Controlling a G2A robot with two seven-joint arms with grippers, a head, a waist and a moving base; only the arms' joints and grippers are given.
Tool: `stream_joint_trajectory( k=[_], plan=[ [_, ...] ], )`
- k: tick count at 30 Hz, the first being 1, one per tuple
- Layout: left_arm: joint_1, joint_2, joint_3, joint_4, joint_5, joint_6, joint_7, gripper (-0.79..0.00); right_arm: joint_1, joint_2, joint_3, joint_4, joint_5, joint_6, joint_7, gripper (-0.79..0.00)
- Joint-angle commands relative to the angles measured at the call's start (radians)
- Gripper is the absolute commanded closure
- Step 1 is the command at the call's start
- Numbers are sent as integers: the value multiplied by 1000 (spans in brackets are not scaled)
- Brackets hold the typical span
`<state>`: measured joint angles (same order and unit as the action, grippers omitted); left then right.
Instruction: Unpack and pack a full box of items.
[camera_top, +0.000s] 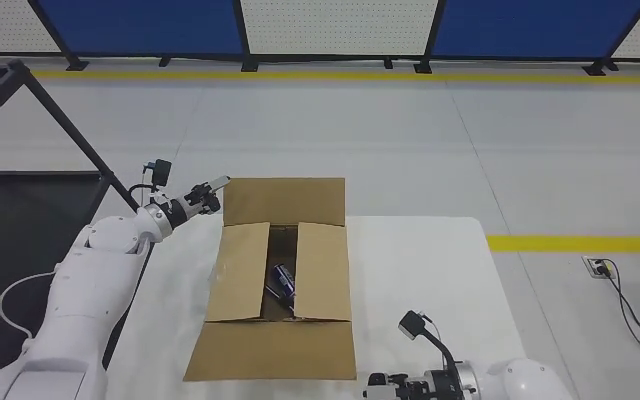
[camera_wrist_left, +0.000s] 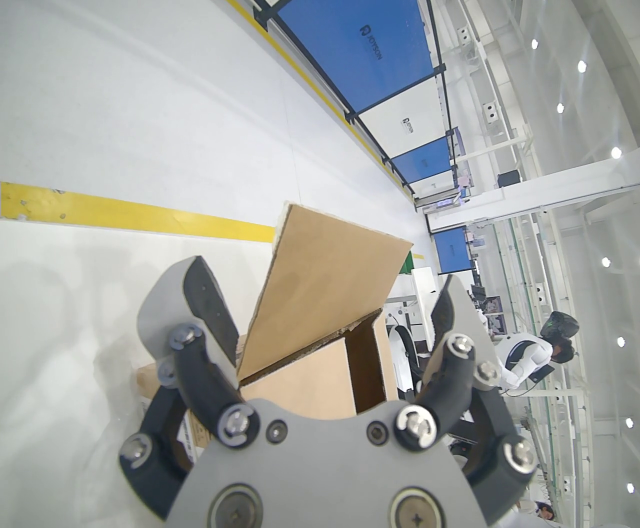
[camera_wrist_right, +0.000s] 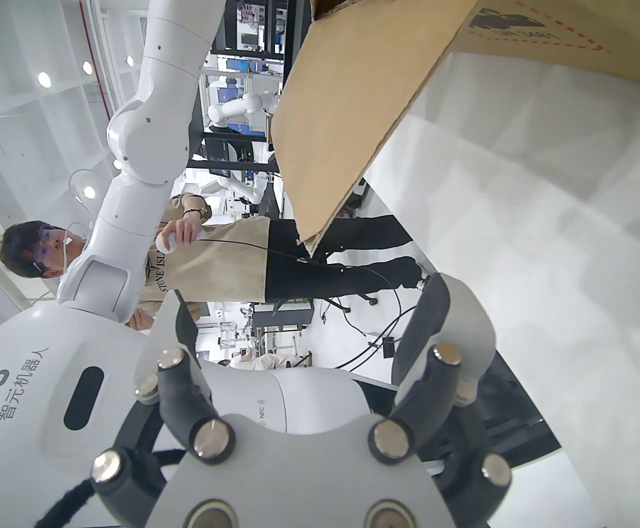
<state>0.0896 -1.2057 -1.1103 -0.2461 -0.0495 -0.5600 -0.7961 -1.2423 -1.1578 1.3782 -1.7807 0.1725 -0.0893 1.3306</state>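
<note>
Cardboard box (camera_top: 283, 275) sits at frame centre in the top view, on the white bench (camera_top: 420, 270). All four flaps are loose. The far flap (camera_top: 284, 200) is folded back toward the top of the frame, and the near flap (camera_top: 272, 350) is splayed out toward the bottom. The two side flaps (camera_top: 240, 270) lean inward, leaving a narrow slot between them. Through that slot, dark blue items (camera_top: 283, 283) lie inside the box; their kind cannot be told. The left gripper (camera_top: 213, 188) hangs at the box's upper-left corner, just beside the left end of the far flap. In the left wrist view its fingers (camera_wrist_left: 207, 310) are spread wide and released. A raised flap edge stands just beyond them, and contact cannot be told. The right gripper (camera_top: 385, 383) sits low at the bottom edge of the frame, to the right of the near flap and apart from the box. In the right wrist view its fingers (camera_wrist_right: 425, 325) are likewise spread and released, with a flap of the box beyond them, clear of the pads. Pale floor (camera_top: 400, 140) surrounds the bench. A yellow line (camera_top: 560, 243) runs at the right edge of the frame, and blue panels (camera_top: 140, 25) run along the top.
</note>
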Motion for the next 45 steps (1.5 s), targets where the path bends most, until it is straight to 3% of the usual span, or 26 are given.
stream_joint_trajectory(
  k=[1,13,18,24,32,38,45],
  plan=[
    [1,-10,-4,2,-30,20,25,-785,13,-2,-36,-25,-7,-1,10,-785],
    [1,-10,-4,2,-30,20,25,-785,13,-2,-36,-25,-7,-1,10,-785],
    [36,1,-1,-69,12,64,91,-785,1,2,-36,-43,-10,-16,-37,-785],
    [57,10,3,-115,50,105,102,-785,-34,16,8,-51,27,-29,-14,-785],
    [50,-15,23,-102,37,125,85,-785,-98,34,59,-81,46,-47,-11,-785],
    [28,-35,36,-74,26,108,73,-785,-131,45,84,-103,55,-54,-14,-785],
    [25,-36,25,-66,-1,25,23,-785,-123,55,60,-103,52,-32,18,-785]
  ],
)
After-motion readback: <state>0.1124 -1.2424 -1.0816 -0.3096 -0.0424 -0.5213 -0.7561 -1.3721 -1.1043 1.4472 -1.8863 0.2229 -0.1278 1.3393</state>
